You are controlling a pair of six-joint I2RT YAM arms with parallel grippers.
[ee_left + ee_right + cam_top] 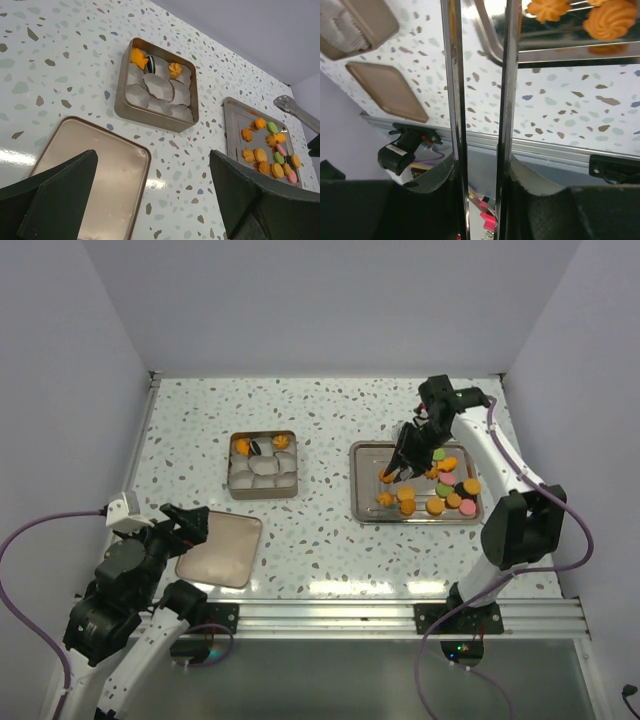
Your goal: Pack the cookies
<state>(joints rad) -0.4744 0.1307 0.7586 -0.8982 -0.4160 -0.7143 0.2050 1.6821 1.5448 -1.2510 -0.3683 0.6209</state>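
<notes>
Several cookies [440,495], mostly orange with a few pink and green, lie on the steel tray [357,485]. My right gripper [416,440] is shut on metal tongs [400,460], whose tips come down at an orange cookie [387,477] at the tray's left side. Whether the tips hold it I cannot tell. In the right wrist view the tongs' two blades [455,100] run up from between my right gripper [480,175] toward the tray [570,50] and cookies [610,20]. My left gripper [152,185] is open, over the lid [95,165].
A square tin [232,480] lined with white paper cups holds two orange cookies and a dark one [150,63]. Its flat lid [220,548] lies near my left gripper [185,525]. A metal rail runs along the table's near edge.
</notes>
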